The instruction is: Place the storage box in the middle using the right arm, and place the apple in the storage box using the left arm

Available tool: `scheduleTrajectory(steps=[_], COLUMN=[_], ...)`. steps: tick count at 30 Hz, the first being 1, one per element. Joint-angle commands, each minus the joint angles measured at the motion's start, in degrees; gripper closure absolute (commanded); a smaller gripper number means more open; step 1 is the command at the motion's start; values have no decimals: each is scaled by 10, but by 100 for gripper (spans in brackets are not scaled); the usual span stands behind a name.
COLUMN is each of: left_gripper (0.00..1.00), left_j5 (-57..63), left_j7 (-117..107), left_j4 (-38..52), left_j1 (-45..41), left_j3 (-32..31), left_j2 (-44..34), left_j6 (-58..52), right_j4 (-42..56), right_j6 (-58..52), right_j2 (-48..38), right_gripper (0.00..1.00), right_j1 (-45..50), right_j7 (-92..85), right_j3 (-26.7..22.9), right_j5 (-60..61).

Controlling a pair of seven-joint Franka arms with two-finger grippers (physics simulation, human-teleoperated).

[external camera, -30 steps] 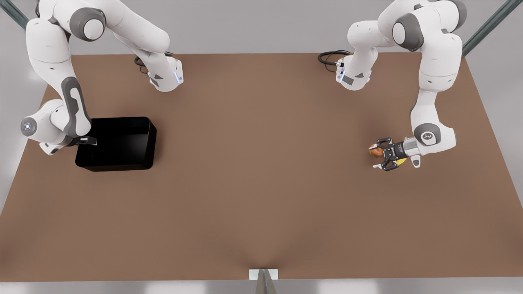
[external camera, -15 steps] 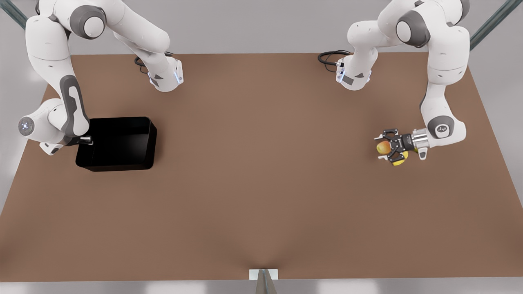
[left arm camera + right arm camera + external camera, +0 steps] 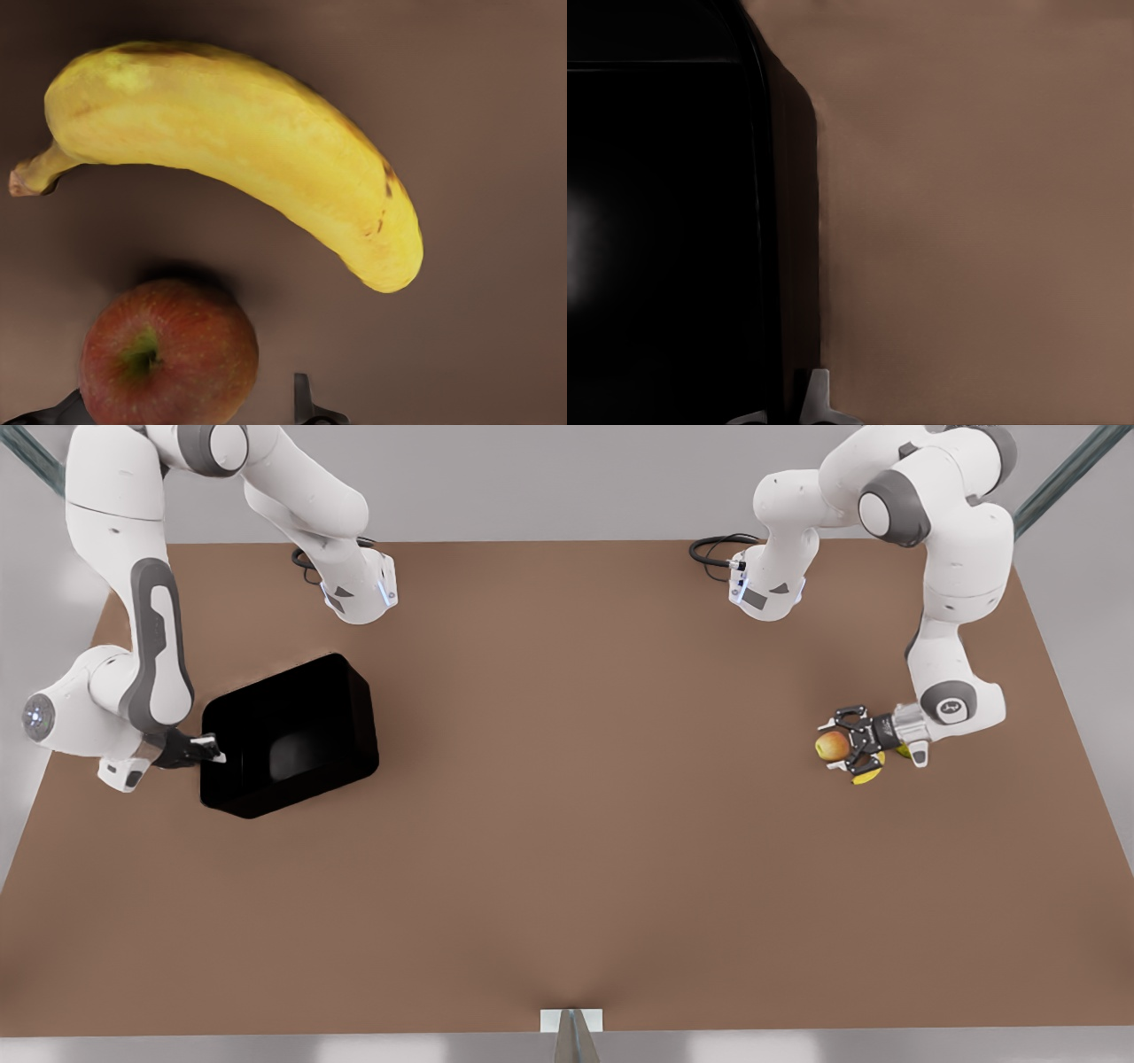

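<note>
The glossy black storage box (image 3: 301, 726) sits skewed at the front view's left, one corner turned toward the table's middle. My right gripper (image 3: 208, 751) is shut on its near-left wall; in the right wrist view one fingertip (image 3: 818, 394) presses the outside of the storage box (image 3: 664, 221). At the front view's right, my left gripper (image 3: 852, 742) stands open over the red-orange apple (image 3: 830, 746). In the left wrist view the apple (image 3: 168, 354) lies between the two fingertips (image 3: 306, 403), with a gap on one side.
A yellow banana (image 3: 868, 773) lies right beside the apple, under the left gripper; it is the banana (image 3: 248, 150) close above the apple in the left wrist view. Brown table (image 3: 567, 824) stretches bare between the two arms. Both arm bases stand at the far edge.
The right gripper has swung the storage box round and shifted it toward the front view's right. The left gripper moved slightly to the front view's right and settled around the apple.
</note>
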Motion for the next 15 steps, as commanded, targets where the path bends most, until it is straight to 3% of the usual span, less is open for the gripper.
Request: scheduleTrajectory(steps=[1,2,3,6,9,10,15], left_gripper=[0,0,0,0,0,6,6], left_j5=[-20,-22,-26,-40,-47,-47,-48], left_j7=[2,6,6,14,13,12,14], left_j4=[0,0,0,0,0,0,0], left_j1=[0,0,0,0,0,0,2], left_j3=[0,-1,-3,-6,-17,-17,-17], left_j2=[1,5,5,12,12,12,19], left_j6=[0,3,3,12,22,22,24], right_j4=[8,40,69,215,377,409,436], right_j6=[-7,-26,-26,-25,-19,-18,20], right_j2=[-1,2,10,139,270,292,314], right_gripper=[79,79,79,79,79,79,79], right_j1=[1,1,63,224,325,339,359], right_j7=[25,110,245,423,533,548,556], right_j3=[22,92,132,132,132,133,141], right_j5=[-3,-5,-28,-33,-27,-23,49])
